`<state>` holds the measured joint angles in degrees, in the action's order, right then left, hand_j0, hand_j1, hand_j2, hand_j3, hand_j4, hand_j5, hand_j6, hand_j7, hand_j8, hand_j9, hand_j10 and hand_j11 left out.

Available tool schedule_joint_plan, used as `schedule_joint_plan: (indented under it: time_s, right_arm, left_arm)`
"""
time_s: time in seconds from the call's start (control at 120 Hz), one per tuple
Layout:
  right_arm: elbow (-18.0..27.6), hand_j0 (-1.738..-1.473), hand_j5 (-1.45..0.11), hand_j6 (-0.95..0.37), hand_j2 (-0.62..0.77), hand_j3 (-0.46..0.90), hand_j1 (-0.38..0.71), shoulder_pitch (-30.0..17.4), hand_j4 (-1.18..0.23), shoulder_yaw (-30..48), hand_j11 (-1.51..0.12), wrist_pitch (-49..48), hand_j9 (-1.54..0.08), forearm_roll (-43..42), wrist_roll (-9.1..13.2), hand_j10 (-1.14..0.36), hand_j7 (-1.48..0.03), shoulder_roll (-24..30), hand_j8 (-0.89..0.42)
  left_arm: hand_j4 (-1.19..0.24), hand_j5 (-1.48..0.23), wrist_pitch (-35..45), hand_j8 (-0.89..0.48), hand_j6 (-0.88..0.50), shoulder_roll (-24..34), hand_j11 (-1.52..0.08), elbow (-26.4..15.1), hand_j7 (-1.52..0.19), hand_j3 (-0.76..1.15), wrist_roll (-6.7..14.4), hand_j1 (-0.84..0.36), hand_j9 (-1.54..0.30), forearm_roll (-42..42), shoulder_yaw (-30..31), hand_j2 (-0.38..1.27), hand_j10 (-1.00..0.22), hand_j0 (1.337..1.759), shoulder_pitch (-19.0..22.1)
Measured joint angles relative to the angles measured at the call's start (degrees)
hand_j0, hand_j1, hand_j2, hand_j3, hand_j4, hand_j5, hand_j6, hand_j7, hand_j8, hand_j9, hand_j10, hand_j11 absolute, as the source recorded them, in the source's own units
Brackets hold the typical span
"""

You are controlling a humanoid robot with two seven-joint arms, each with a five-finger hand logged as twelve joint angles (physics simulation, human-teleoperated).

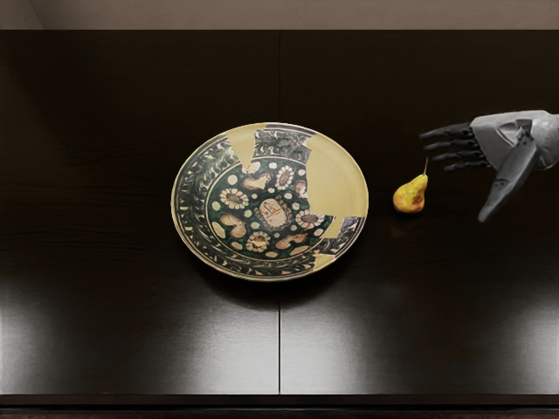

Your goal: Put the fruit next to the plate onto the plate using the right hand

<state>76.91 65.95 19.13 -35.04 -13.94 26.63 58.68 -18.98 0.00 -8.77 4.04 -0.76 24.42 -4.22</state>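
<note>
Pear (410, 195) lies beside the plate (342, 179). Right hand (500, 141) hovers near, fingers (445, 133) spread, empty. Best to lower and wrap its belly.

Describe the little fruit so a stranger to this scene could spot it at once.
On the dark table, find the big round patterned plate near the middle. Just to its right in the picture, clear of its rim, sits a small yellow pear with a thin stem pointing up. It is the only fruit, between the plate and the robot's open right hand.
</note>
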Motion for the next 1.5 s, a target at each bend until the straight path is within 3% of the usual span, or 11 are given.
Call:
schedule_joint_plan:
  time_s: [0.458, 0.825, 0.925, 1.15, 1.5]
  right_arm:
    - [4.6, -1.658, -0.05, -0.04, -0.01, 0.00, -0.30, -1.3, -0.04, -0.3, -0.05, 0.0, -0.05, -5.0, 0.0, -0.04, -0.05, 3.6, -0.04]
    - [1.8, -1.658, -0.12, -0.10, -0.02, 0.00, -0.24, -1.4, -0.10, 2.1, -0.12, 0.5, -0.12, -5.4, -1.0, -0.10, -0.12, 4.5, -0.10]
    - [1.1, -1.658, -0.16, -0.13, -0.02, 0.00, -0.21, -1.5, -0.12, 2.2, -0.16, 5.2, -0.16, -8.4, -3.6, -0.12, -0.15, 2.2, -0.12]
    - [0.5, -1.658, -0.19, -0.15, -0.03, 0.00, -0.18, -4.9, -0.15, 1.7, -0.19, 17.6, -0.19, -18.0, -13.9, -0.15, -0.18, -2.1, -0.15]
    - [-0.3, -1.658, -0.19, -0.15, -0.03, 0.00, -0.18, -12.4, -0.15, 1.7, -0.19, 24.8, -0.19, -22.8, -22.5, -0.15, -0.19, -4.7, -0.15]
  left_arm:
    - [0.00, 0.00, 0.0, 0.00, 0.00, 0.0, 0.00, 0.3, 0.00, 0.00, 0.0, 0.35, 0.00, 0.0, 0.2, 0.00, 0.00, 1.658, -1.0]
    - [0.00, 0.00, 0.0, 0.00, 0.00, 0.0, 0.00, 0.5, 0.00, 0.00, 0.0, 0.35, 0.00, 0.0, 2.4, 0.00, 0.00, 1.658, -3.7]
    - [0.00, 0.00, 0.0, 0.00, 0.00, 0.0, 0.00, 0.5, 0.00, 0.00, 0.0, 0.35, 0.00, 0.0, 3.9, 0.00, 0.00, 1.658, -4.2]
    - [0.00, 0.00, 0.0, 0.00, 0.00, 0.0, 0.00, 0.5, 0.00, 0.00, 0.0, 0.35, 0.00, 0.0, 4.8, 0.00, 0.00, 1.658, -4.2]
    - [0.00, 0.00, 0.0, 0.00, 0.00, 0.0, 0.00, 0.5, 0.00, 0.00, 0.0, 0.35, 0.00, 0.0, 5.0, 0.00, 0.00, 1.658, -4.0]
